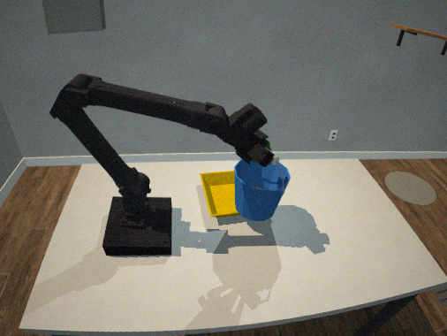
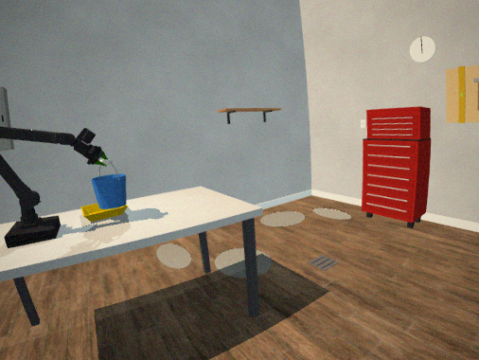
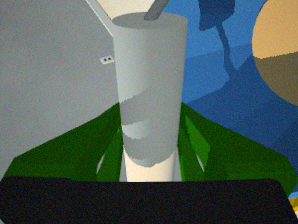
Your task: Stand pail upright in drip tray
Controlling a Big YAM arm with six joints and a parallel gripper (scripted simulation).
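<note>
A blue pail [image 1: 261,189] hangs upright from its thin wire handle, its base in the air in front of the right part of the yellow drip tray [image 1: 219,193]. My gripper [image 1: 270,156] is shut on the handle's grey grip [image 3: 148,106], right above the pail's rim. In the exterior view the pail [image 2: 110,190] hangs higher than the tray [image 2: 103,211], and my gripper [image 2: 105,160] is above it. The wrist view shows the grey grip between my green fingers, with the pail's blue inside [image 3: 226,76] beyond. The tray lies flat on the white table, rim up.
The arm's black base [image 1: 138,225] stands on the table to the left of the tray. The table's far edge runs close behind the tray. A red tool chest [image 2: 397,163] stands far off by the right wall.
</note>
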